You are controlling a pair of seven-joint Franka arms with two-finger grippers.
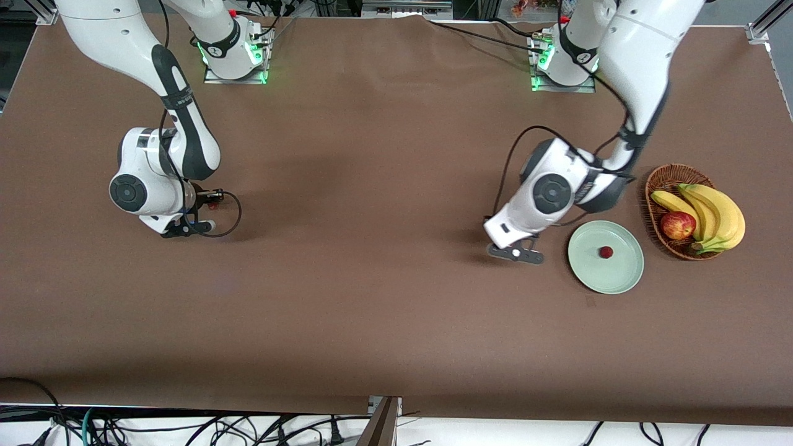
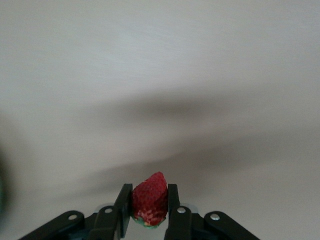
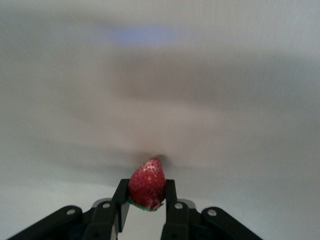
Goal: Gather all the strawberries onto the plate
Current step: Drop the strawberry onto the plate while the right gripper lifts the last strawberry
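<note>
The left end effector grasps a strawberry beside the plate; the right end effector grasps another strawberry over the open table on the right arm's side. Early release would spill either onto the table.

No readable text, labels, brands or numbers anywhere. The right arm has a dark band with small lettering on the forearm, too small to make out. Round marks on both arm bases near the green lights, also illegible. Nothing printed on the worktop.
</note>
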